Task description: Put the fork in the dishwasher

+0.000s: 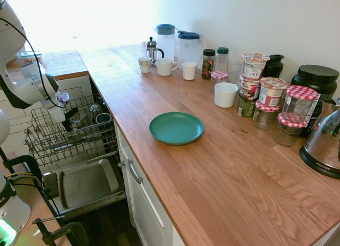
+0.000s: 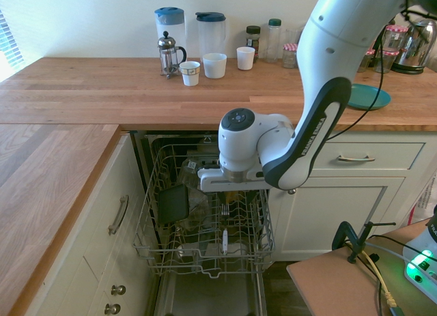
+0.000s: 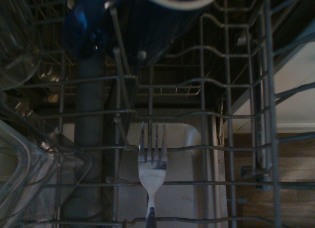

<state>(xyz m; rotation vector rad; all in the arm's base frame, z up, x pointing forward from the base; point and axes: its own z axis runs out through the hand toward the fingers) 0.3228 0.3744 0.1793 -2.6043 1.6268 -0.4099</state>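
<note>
Small slim shiny silver metal fork (image 2: 224,239) lies flat on the grey wire-grid rack (image 2: 263,228) of the built-in dishwasher (image 1: 79,150), near the rack's front part in the second exterior view, tines pointing toward the back of the machine; wrist view shows the same fork (image 3: 152,166) resting across the rack wires, handle running off the frame edge, nothing touching it. Rack is pulled out over the flat grey metal drop-down door (image 1: 85,183), which hangs open. White Franka arm reaches over the rack, its two-finger gripper (image 1: 67,124) pointing steeply down, above the rack and clear of the fork. Fingers are dark and small in the first exterior view and hidden behind the wrist body in the second, but they stand mostly open, cannot tell whether they are moving; nothing is seen between them, fork is not held. Also in the rack: a dark blue cup (image 1: 103,118) toward the back, a dark square container (image 2: 173,204) on the side, clear plastic pieces (image 3: 24,159) seen in the wrist view. Wooden countertop (image 1: 223,171) beside the dishwasher carries a round teal plate (image 1: 176,128), a white mug (image 1: 226,94), a glass French press (image 1: 152,50) and jars with red-checked lids (image 1: 300,102).
</note>
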